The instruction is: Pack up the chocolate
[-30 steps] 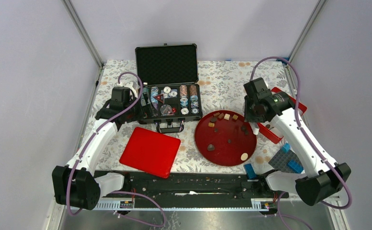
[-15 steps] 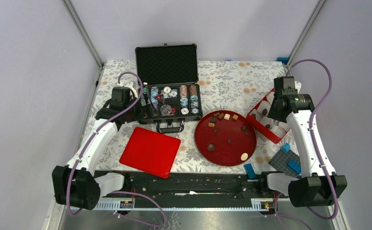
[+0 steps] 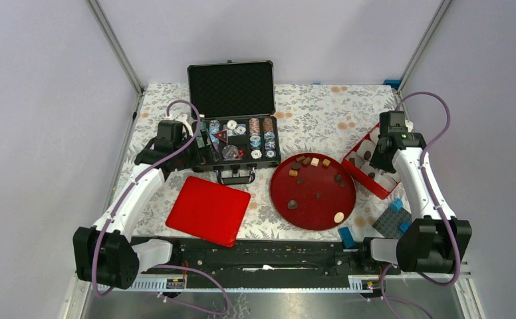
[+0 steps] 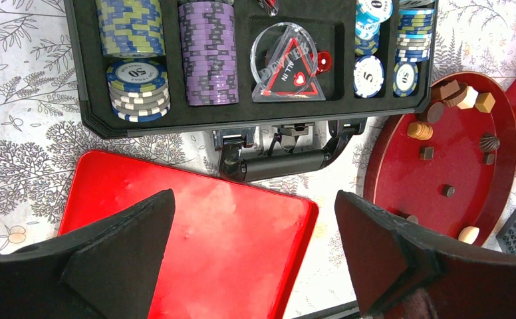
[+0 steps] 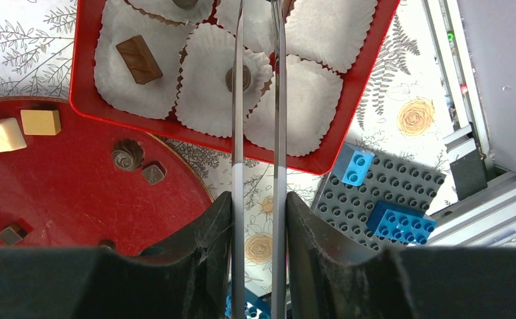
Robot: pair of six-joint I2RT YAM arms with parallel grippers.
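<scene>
DESK: Where does the packing stand?

PHOTOGRAPHER: The right gripper (image 5: 258,199), clamped on tweezers (image 5: 237,133), reaches over the box (image 5: 88,53) at the top of the wrist frame. A round dark chocolate (image 5: 231,78) sits in a paper cup (image 5: 202,100) at top centre, right at the left blade. The blades stand a little apart, and whether they pinch it cannot be told. A bar piece (image 5: 139,60) fills the cup to its left. Another round chocolate sits in a cup at the box's top edge, and other pieces lie on the plate (image 5: 76,199), lower left.

DESK: And doing this step well?

PHOTOGRAPHER: By the look of it, the piece should be let go squarely in the cup's middle. The blades should then lift straight up, so they neither snag the crimped paper nor drag the neighbouring cups. The bare cups at upper right look like the next targets. The left gripper (image 4: 253,199), jaws wide apart and holding nothing, hangs over the lid (image 4: 229,246) in the lower middle of its frame, well apart from the box.
</scene>
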